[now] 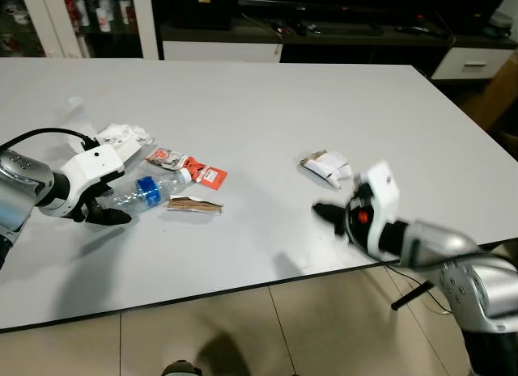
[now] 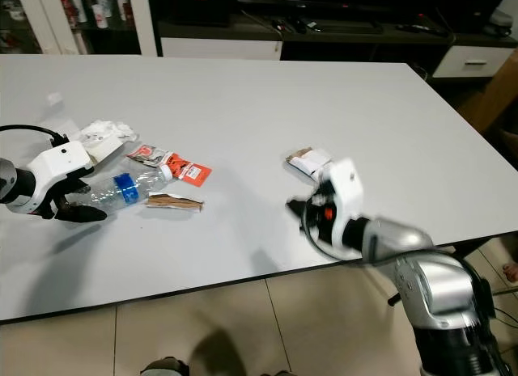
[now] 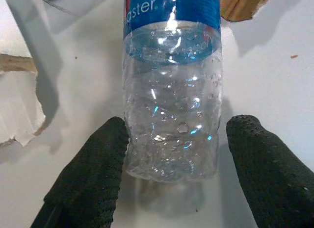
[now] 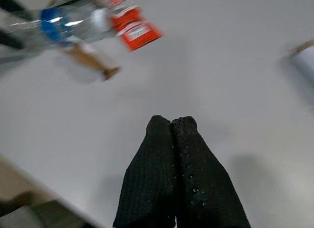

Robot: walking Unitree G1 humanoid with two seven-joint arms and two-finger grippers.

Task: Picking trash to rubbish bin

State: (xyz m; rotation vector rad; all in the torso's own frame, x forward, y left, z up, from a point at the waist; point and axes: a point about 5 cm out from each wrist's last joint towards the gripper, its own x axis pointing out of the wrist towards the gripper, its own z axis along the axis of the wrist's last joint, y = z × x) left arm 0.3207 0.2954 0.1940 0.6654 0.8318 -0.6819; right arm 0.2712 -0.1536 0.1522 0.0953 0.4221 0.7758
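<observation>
A clear plastic bottle point(image 1: 150, 190) with a blue label lies on the white table point(image 1: 267, 109) at the left. My left gripper point(image 3: 179, 127) is open, one black finger on each side of the bottle's base; the fingertips point(image 1: 113, 217) hover low over the table. Around the bottle lie a red wrapper point(image 1: 204, 174), a red-and-white packet point(image 1: 166, 158), a brown cardboard scrap point(image 1: 193, 204) and crumpled white tissue point(image 1: 125, 135). A white-and-brown wrapper point(image 1: 325, 166) lies further right. My right gripper point(image 4: 171, 122) is shut and empty, hovering just in front of that wrapper near the table's front edge.
The table's front edge point(image 1: 243, 289) runs close to both arms, with tiled floor point(image 1: 267, 335) below. A dark TV cabinet point(image 1: 340, 32) and a shelf with bottles point(image 1: 89, 16) stand behind the table. A torn white paper piece point(image 3: 17, 105) lies beside the bottle.
</observation>
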